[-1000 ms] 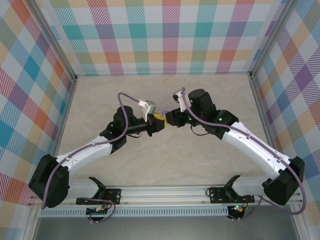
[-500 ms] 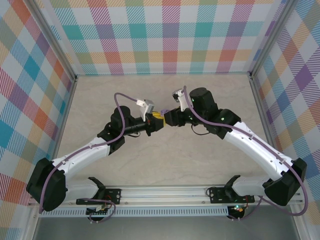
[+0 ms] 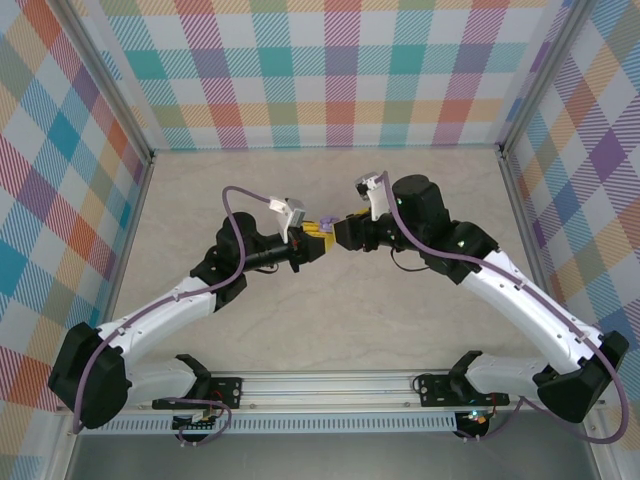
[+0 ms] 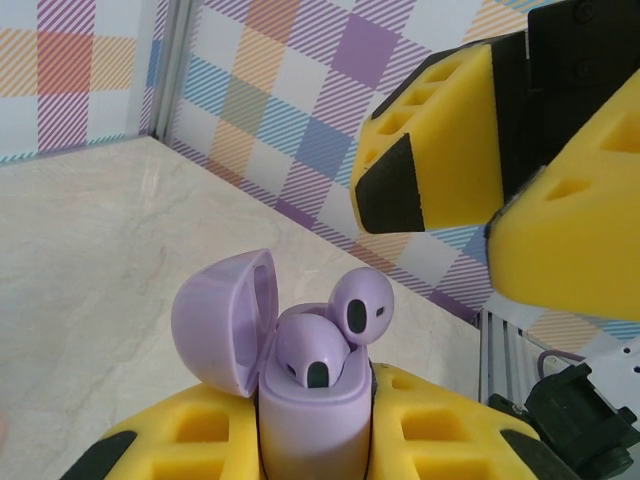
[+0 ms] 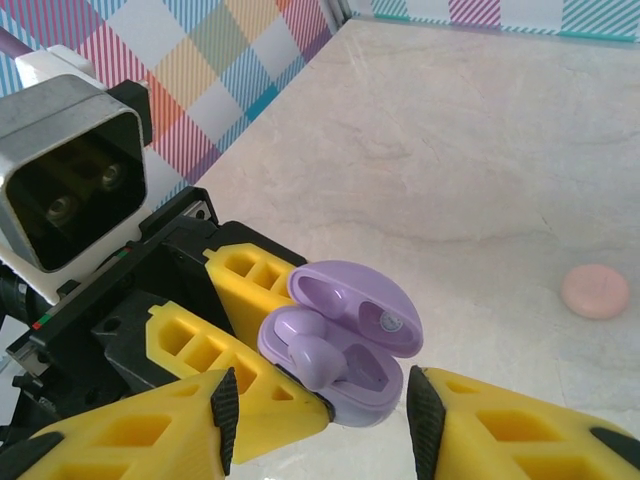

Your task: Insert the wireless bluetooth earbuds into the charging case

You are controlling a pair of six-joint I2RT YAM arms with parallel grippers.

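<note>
Above the middle of the counter [image 3: 200, 180], a little toward 12 o'clock in the top view, the two arms meet nose to nose. The left gripper [image 4: 315, 445] has its yellow jaws closed on the lower body of the lilac charging case [image 4: 310, 420]. It holds the case off the surface with its mouth turned toward the other arm, seemingly to present the wells for work from the right. The lid [image 4: 225, 320] stands open at the 9 o'clock side of the case in the left wrist view, out of the path. Both earbuds are lilac and both are at the case. The lower earbud [image 4: 310, 358] sits down in its well, while the upper earbud [image 4: 362, 305], at 1 o'clock from it, rides higher and tilted, so I judge it not fully seated. The right gripper [image 5: 325, 425] hangs just short of the case with its jaws part open and nothing between them. Its fingertips [image 5: 225, 415] flank the case without touching it. That spread probably leaves room to come in over the raised bud and press it home. An off-centre push could tip the bud out or shift the case in the left jaws. A pink disc [image 5: 595, 292] lies on the counter at 3 o'clock from the case in the right wrist view, well apart.
</note>
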